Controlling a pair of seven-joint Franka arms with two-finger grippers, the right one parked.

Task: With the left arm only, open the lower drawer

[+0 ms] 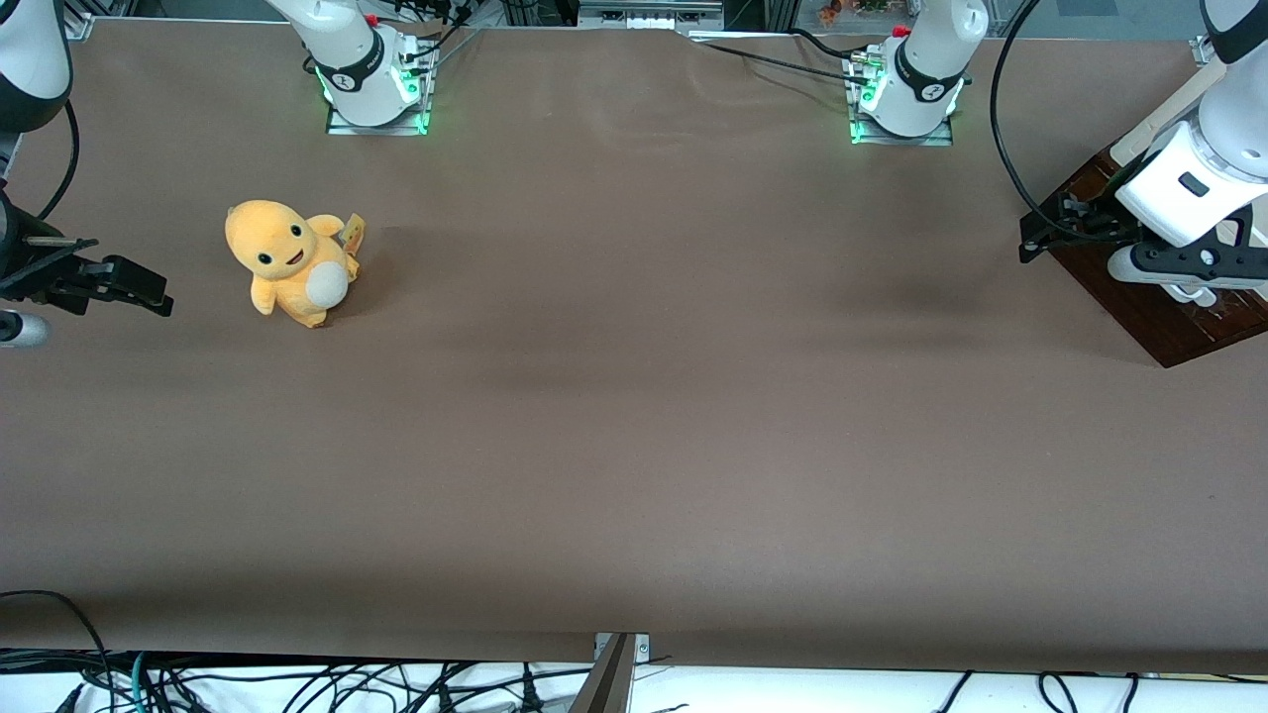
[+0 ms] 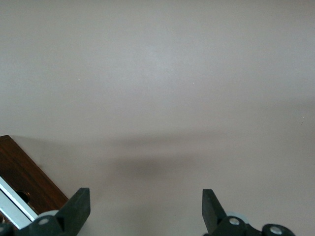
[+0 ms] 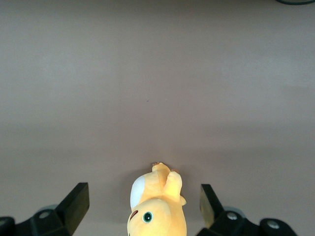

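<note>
A dark-brown wooden drawer unit (image 1: 1159, 317) stands at the working arm's end of the table, seen from above. The left arm (image 1: 1204, 149) reaches over it. My gripper (image 1: 1042, 233) hangs just off the unit's edge, toward the middle of the table. In the left wrist view the gripper (image 2: 146, 199) is open wide, with only bare table between the fingers (image 2: 78, 206). A corner of the dark wood (image 2: 22, 174) with a silver strip (image 2: 12, 201) along it shows beside one finger. I cannot pick out the lower drawer's front in any view.
A yellow plush toy (image 1: 292, 262) sits toward the parked arm's end of the table. The two arm bases (image 1: 376, 79) (image 1: 911, 89) stand at the table's edge farthest from the front camera. A black cable (image 1: 1001, 129) loops down beside the working arm.
</note>
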